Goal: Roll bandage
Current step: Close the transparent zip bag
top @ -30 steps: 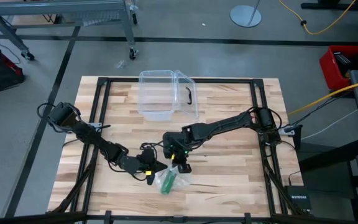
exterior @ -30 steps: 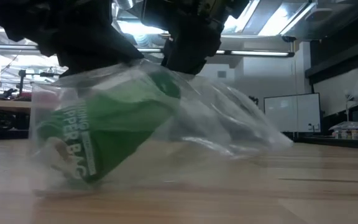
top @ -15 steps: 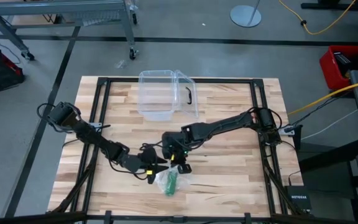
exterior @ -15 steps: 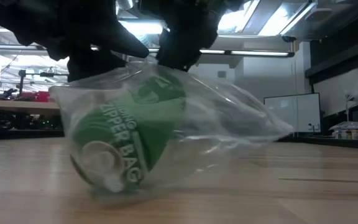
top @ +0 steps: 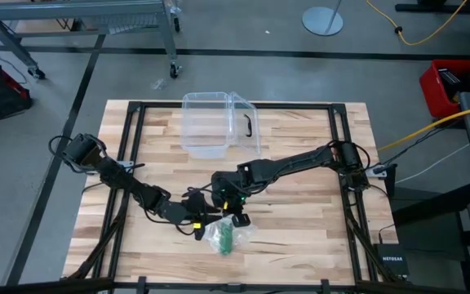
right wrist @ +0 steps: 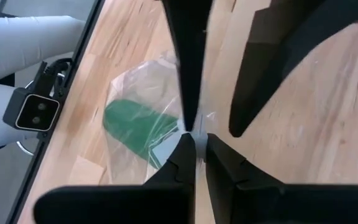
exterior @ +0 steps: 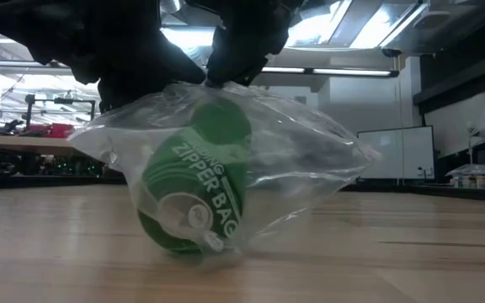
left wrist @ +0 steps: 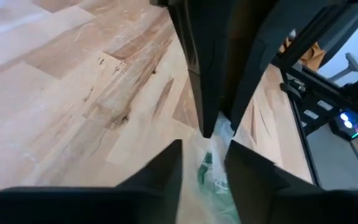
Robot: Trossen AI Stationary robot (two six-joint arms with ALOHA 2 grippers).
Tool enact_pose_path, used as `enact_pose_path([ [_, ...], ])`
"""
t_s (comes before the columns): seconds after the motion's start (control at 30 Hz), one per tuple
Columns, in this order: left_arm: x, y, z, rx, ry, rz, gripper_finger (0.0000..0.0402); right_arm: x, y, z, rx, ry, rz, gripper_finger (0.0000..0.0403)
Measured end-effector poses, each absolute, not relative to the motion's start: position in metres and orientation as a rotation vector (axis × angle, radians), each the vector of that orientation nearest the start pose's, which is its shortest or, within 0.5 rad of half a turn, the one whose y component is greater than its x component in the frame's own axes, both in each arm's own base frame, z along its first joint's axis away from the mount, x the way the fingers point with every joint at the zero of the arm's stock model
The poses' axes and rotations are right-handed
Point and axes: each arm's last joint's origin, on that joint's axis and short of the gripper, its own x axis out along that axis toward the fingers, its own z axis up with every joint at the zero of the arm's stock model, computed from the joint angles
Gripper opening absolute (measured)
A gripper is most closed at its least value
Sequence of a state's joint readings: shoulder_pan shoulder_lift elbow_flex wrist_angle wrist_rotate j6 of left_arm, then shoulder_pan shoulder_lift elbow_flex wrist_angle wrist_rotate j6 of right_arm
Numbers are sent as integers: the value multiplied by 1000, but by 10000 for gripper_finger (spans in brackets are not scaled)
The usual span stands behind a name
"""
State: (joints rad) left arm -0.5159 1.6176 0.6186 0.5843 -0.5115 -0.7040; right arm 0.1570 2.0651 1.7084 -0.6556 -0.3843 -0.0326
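Observation:
The bandage [exterior: 196, 181] is a stubby green roll inside a clear zipper bag [exterior: 297, 160]. The bag's bottom rests on the wooden table [exterior: 394, 261] near its near edge. My right gripper [top: 238, 219] is above the bag and shut on its top. My left gripper [top: 206, 222] comes level from the table's left. Its fingers stand apart, with the bag's film and a bit of green [left wrist: 204, 171] showing in the gap between them. My right gripper pinches the bag's clear film [right wrist: 199, 127] between its two fingers at the top of the bag. It comes slanting down from the table's right. The bag hangs below the fingers, its bottom [exterior: 196, 248] on the table. My left gripper: I cannot tell whether its fingers touch the bag.
A clear plastic box [top: 219, 122] with a black handle stands at the table's far side. A small camera [right wrist: 33, 112] sits at the near edge beside the bag. Bare wood lies to the bag's right.
My right gripper has risen a little with the bag's top. The bag has drawn in from its spread-out, slanting lie. The green roll inside has turned about and now hangs more upright, one end facing the low camera.

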Motion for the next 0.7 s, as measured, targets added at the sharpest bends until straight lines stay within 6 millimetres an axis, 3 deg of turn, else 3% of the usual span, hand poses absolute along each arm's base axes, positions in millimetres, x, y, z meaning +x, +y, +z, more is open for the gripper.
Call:
enact_pose_path([
  [0.13,268,-136,157,-470,343,112,29,438,80,226,87,1012,509,18],
  [0.2,268,-136,157,-472,342,112,9,438,80,226,88,1014,509,18],
  [0.7,270,-134,161,-446,258,206,0,432,79,224,99,1086,504,18],
])
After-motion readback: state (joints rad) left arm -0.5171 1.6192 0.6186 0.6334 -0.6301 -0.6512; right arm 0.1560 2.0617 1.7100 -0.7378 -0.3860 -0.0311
